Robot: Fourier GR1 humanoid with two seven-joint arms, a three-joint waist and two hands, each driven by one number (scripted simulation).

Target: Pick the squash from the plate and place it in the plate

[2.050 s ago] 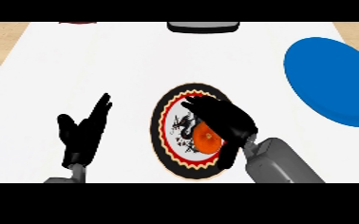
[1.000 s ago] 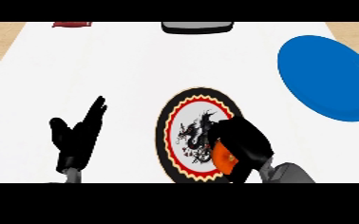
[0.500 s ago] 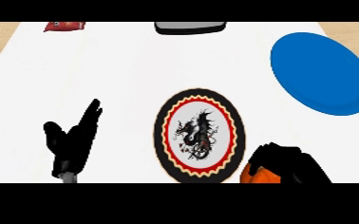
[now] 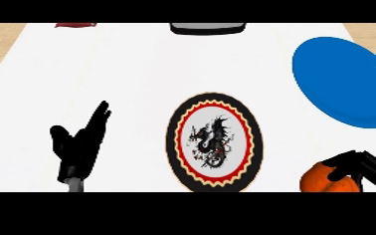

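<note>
An orange squash (image 4: 322, 180) shows at the lower right edge, with my right hand (image 4: 354, 164) curled over its top. It is off the dragon plate (image 4: 213, 140), a black-rimmed plate with a red and white ring that lies bare at the centre. A plain blue plate (image 4: 337, 79) lies at the right edge, further back. My left hand (image 4: 79, 144) rests open at the lower left, fingers up, holding nothing.
A dark tray-like object (image 4: 208, 28) sits at the back edge, centre. A dark red item (image 4: 76, 25) lies at the back left. The white counter (image 4: 110, 69) spreads between them.
My right hand lifted the squash off the dragon plate and drew it to the lower right, leaving that plate bare. The view shifted slightly. The left hand stayed still.
</note>
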